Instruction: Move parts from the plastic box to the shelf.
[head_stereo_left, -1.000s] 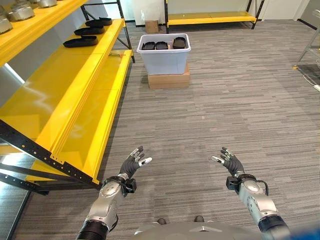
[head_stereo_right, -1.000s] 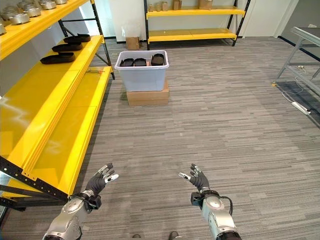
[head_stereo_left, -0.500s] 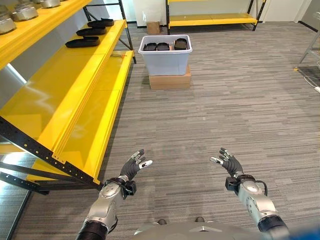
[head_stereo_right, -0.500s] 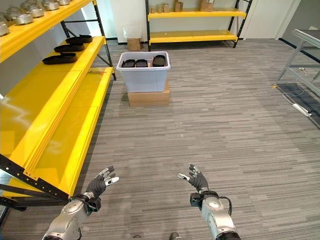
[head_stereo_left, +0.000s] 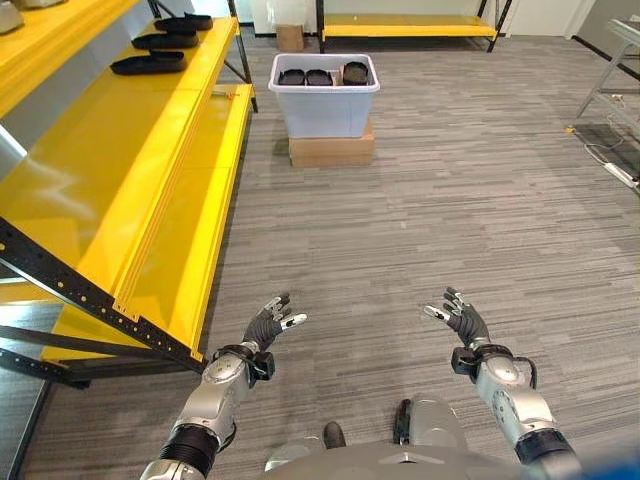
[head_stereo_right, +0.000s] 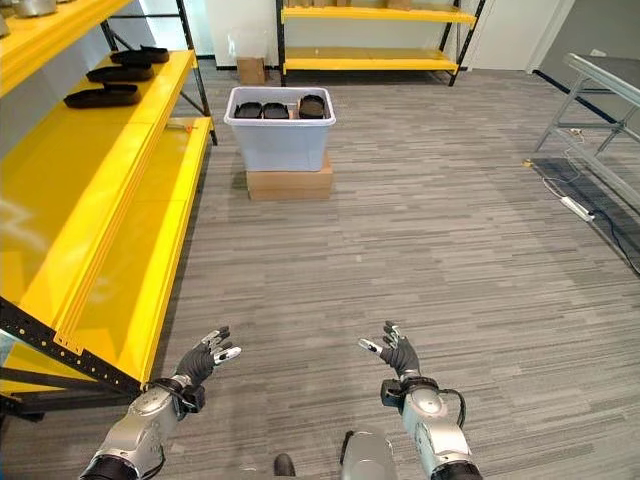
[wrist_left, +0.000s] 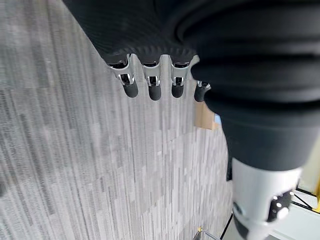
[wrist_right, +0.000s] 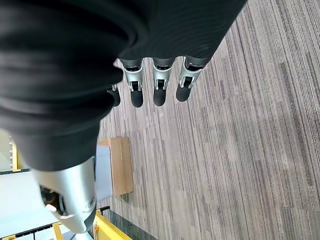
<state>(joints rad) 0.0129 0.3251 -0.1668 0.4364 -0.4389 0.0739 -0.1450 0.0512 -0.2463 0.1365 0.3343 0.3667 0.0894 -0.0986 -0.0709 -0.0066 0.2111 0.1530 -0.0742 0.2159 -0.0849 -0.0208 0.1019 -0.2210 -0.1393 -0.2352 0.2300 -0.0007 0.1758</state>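
We see the left robot hand and the right robot hand raised low over the grey striped floor, well apart from each other, palms turned roughly inward. Both are empty: fingers straight and fanned wide, thumbs held apart; each wrist view confirms this, with the left fingers and the right fingers extended over bare floor and nothing between them. The plastic box, pale and open-topped, stands well ahead of both robot hands, roughly on the line between them and slightly nearer the left one's side. It rests on a flat cardboard box on the floor. Inside it we note dark parts standing in a row along the rim; we count about three, though at this range their exact shape is hard to make out. The yellow shelf runs along the left robot hand's outer side, its near corner just beside that hand and its length stretching ahead. On its middle level, far ahead and level with the box, three dark parts on the shelf lie one after another. A second yellow shelf stands against the far wall beyond the box, and a metal frame stands far out on the right robot hand's side.
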